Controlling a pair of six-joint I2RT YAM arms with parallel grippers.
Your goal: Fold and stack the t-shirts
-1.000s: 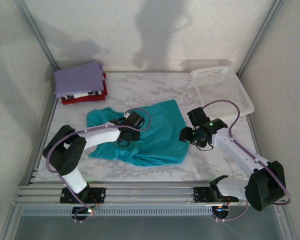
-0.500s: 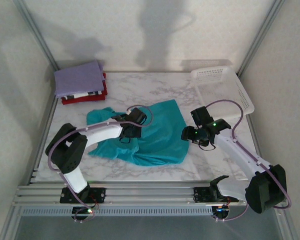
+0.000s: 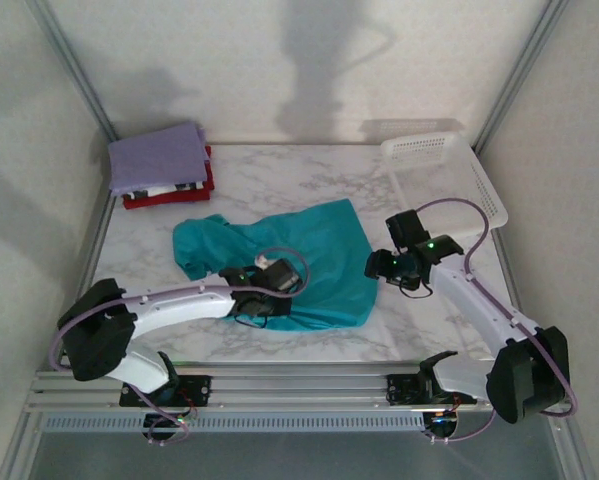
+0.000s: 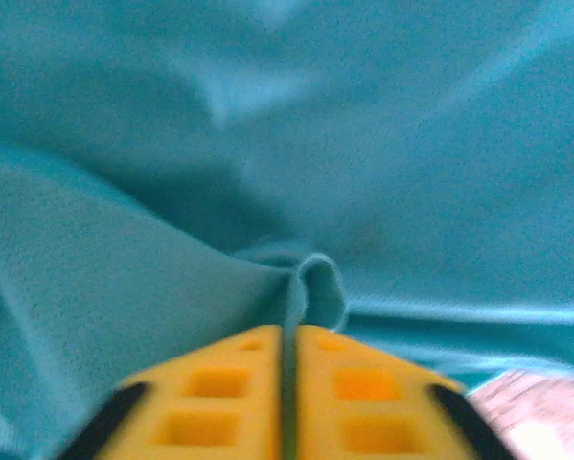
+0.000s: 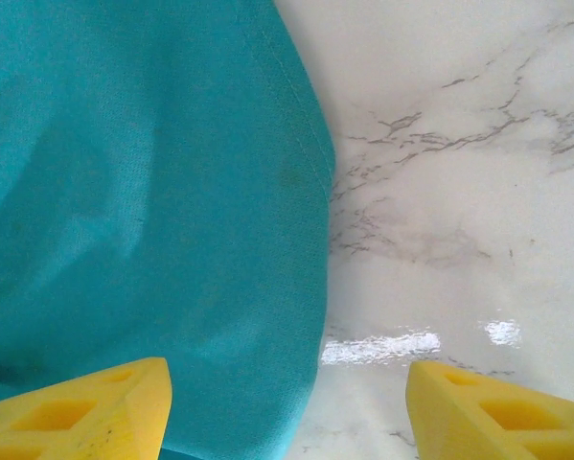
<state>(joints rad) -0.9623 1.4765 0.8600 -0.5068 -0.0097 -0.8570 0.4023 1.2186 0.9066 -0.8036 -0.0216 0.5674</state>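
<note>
The teal t-shirt (image 3: 324, 245) lies rumpled in the middle of the marble table. My left gripper (image 3: 277, 292) sits at its near edge, shut on a raised pinch of the teal cloth (image 4: 315, 283) between the yellow pads (image 4: 219, 393). My right gripper (image 3: 381, 266) hovers open over the shirt's right hem (image 5: 310, 192), one finger above the cloth and the other above bare table. A stack of folded t-shirts (image 3: 159, 165), lavender on top with patterned and red ones below, rests at the back left corner.
A white perforated basket (image 3: 447, 180) stands at the back right, partly over the table's edge. Bare marble (image 5: 440, 144) lies to the right of the shirt. An aluminium rail runs along the near edge.
My left gripper has travelled toward the near edge with cloth in its grip, drawing the shirt's near left part in. The right gripper has hardly moved.
</note>
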